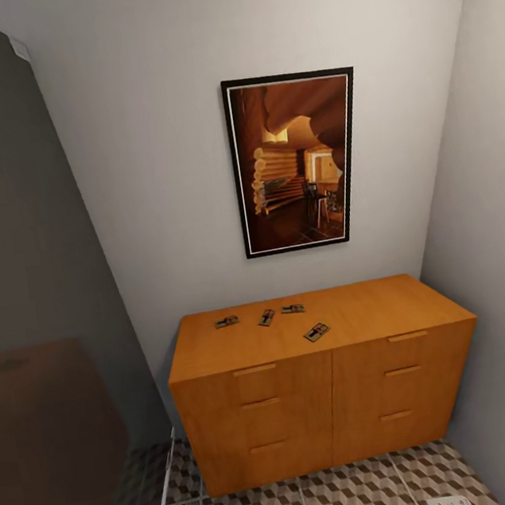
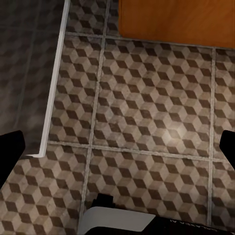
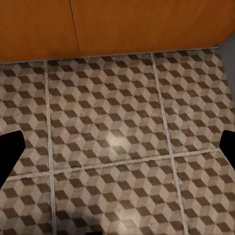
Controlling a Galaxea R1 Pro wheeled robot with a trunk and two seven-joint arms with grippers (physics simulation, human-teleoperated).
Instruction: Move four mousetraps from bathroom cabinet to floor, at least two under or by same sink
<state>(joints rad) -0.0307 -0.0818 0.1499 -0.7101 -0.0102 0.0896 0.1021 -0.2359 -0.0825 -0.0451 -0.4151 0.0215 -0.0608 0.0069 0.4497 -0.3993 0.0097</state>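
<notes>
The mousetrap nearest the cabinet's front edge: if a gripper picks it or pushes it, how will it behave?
The mousetrap lies flat and thin on the cabinet top, so it probably slides rather than tips or rolls. It looks small and probably stiff, likely light. Grasping something so low may be awkward.

Orange-brown cabinet (image 1: 327,386), brown-and-beige cube-patterned floor (image 3: 117,147), dark-brown mousetraps (image 1: 267,317).

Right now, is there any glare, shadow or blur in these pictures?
Head view: even soft light, the cabinet and mousetraps sharp, while a dim translucent panel darkens the left side. Left wrist view: a pale glare patch on the bathroom floor. Right wrist view: a similar sheen on the tiles, with sharp grout lines.
</notes>
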